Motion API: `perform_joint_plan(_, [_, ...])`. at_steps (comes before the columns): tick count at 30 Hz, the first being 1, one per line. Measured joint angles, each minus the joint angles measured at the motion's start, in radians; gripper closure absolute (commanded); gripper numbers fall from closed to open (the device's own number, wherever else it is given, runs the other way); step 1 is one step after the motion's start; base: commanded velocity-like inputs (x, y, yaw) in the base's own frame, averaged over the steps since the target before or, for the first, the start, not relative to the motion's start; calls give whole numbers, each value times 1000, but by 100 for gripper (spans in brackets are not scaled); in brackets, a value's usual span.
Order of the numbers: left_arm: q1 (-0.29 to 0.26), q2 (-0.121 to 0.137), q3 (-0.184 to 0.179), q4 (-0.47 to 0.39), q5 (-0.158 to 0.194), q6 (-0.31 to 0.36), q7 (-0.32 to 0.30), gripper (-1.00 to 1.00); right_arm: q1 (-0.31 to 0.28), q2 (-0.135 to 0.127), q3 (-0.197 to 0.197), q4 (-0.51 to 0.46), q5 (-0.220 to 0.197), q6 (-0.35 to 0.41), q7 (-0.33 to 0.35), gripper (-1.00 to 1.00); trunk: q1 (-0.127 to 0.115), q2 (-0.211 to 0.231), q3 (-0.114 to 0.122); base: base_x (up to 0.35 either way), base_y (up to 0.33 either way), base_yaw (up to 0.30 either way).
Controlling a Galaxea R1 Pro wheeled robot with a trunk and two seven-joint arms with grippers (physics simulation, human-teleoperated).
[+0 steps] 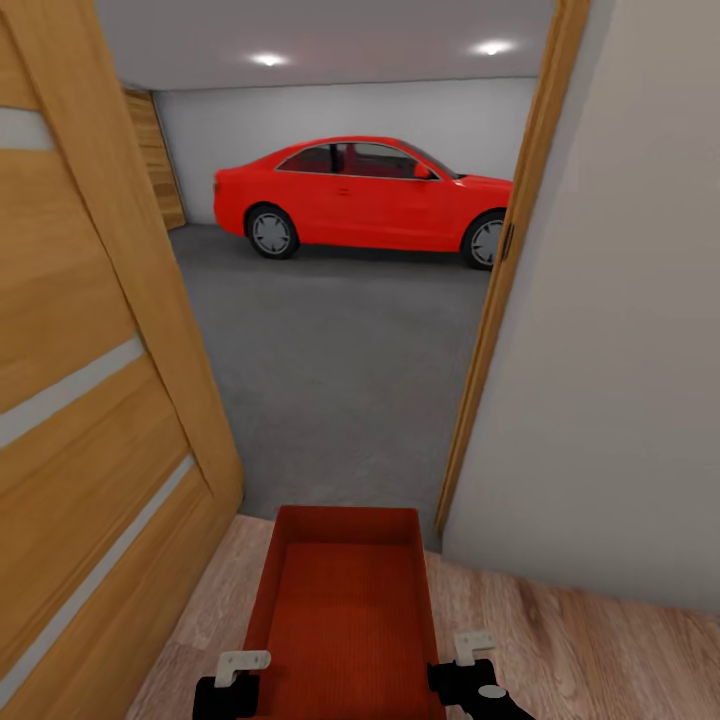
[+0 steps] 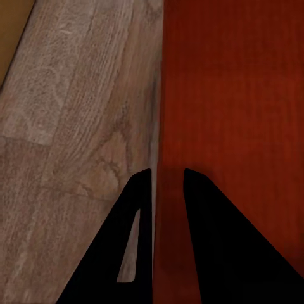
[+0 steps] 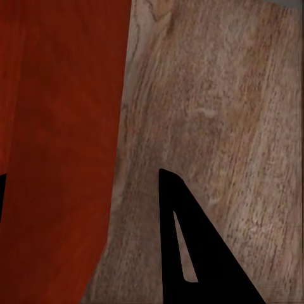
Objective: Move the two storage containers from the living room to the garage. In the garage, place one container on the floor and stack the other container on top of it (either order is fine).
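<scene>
Head view: a storage container [image 1: 345, 600] is carried between both grippers at the doorway, above wood planks [image 1: 590, 650]; beyond lie the garage's concrete floor [image 1: 330, 360] and a red car [image 1: 365, 195].

Left wrist view: the left gripper [image 2: 168, 190] has its jaws pinching the container's wall.

Right wrist view: the right gripper [image 3: 82, 183] straddles the opposite wall; jaw contact unclear.

A wooden door [image 1: 90, 400] is swung open at nine o'clock, a pale wall [image 1: 610, 350] stands at three. Beyond the frame [image 1: 500, 290], grey concrete [image 1: 340, 360], a red car [image 1: 365, 195] and two ceiling spotlights [image 1: 270, 59] are seen at twelve.
</scene>
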State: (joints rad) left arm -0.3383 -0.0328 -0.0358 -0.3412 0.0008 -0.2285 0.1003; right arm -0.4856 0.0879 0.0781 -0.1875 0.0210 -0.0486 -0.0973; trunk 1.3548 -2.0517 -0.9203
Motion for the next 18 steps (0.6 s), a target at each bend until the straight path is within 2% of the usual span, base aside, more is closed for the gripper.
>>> perform_joint_plan(5, [0, 0, 0, 0, 0, 0, 0, 100, 0, 0, 0, 0, 0, 0, 0, 100, 0, 0, 0, 3, 45, -30])
perform_joint_plan(13, [0, 0, 0, 0, 0, 0, 0, 100, 0, 0, 0, 0, 0, 0, 0, 100, 0, 0, 0, 77, 224, -3])
perform_joint_plan(18, [0, 0, 0, 0, 0, 0, 0, 100, 0, 0, 0, 0, 0, 0, 0, 100, 0, 0, 0, 32, 77, 0])
